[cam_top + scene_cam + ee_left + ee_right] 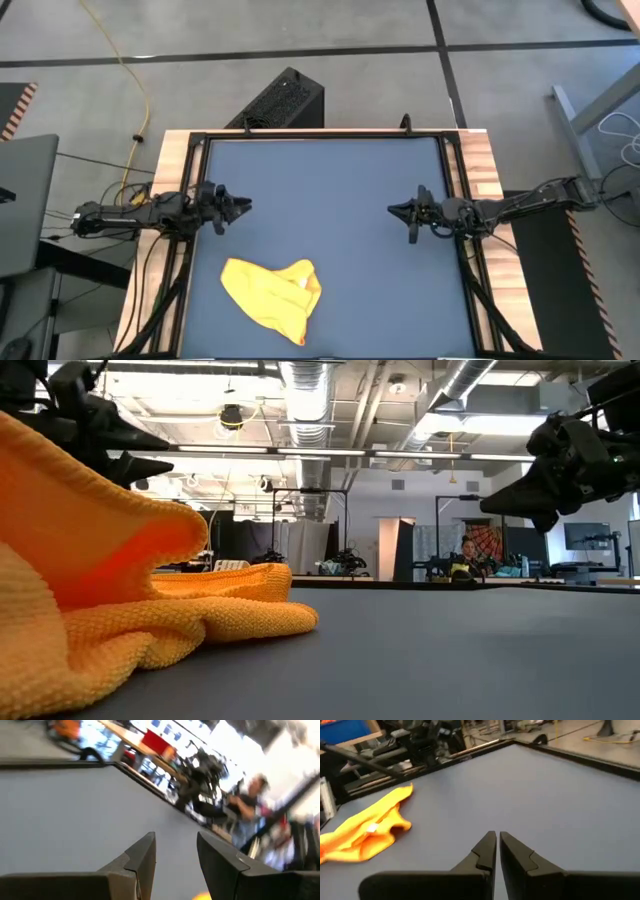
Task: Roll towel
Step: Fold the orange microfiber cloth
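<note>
I'm working in a lab-like workshop — exposed ceiling ducts [300, 385], strip lights overhead. Benches with equipment [345, 565] stand behind, a seated person [463, 560] among them.

the whole table [330, 200] is seen from straight above in the high view. it is crossed at surface level in the low view, with the towel [110, 610] close against the lens. each wrist view is aimed forward over the tabletop; the towel [367, 832] is shared with the right one.
</note>
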{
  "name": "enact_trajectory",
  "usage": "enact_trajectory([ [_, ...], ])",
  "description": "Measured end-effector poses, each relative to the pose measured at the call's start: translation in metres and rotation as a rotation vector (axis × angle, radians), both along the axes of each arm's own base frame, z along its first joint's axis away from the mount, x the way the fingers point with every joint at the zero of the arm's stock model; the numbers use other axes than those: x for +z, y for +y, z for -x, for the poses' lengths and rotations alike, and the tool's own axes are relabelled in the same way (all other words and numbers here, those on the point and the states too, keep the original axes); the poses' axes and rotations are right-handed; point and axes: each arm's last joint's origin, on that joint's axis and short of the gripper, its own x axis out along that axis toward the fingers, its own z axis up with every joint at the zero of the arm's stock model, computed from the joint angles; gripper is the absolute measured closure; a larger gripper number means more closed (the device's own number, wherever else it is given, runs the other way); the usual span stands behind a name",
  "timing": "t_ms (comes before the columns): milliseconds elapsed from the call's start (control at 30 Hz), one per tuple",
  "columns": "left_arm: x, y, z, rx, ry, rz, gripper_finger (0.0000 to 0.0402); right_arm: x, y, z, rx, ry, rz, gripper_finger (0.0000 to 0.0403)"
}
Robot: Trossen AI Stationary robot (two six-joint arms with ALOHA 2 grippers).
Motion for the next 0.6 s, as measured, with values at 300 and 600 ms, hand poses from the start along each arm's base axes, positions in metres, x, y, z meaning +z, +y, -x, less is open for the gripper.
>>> enact_trajectory([
  [300,0.016,-0.003,-0.002,0.017,-0.165,0.045,0.0269,0.015,-0.002,-0.003,-0.013,-0.130,-0.037,0.0353],
  [600,0.021,-0.022,-0.042,-0.108,0.042,0.039,0.0269,0.026,0.008,-0.008,0.164,-0.227,0.049,0.0353],
])
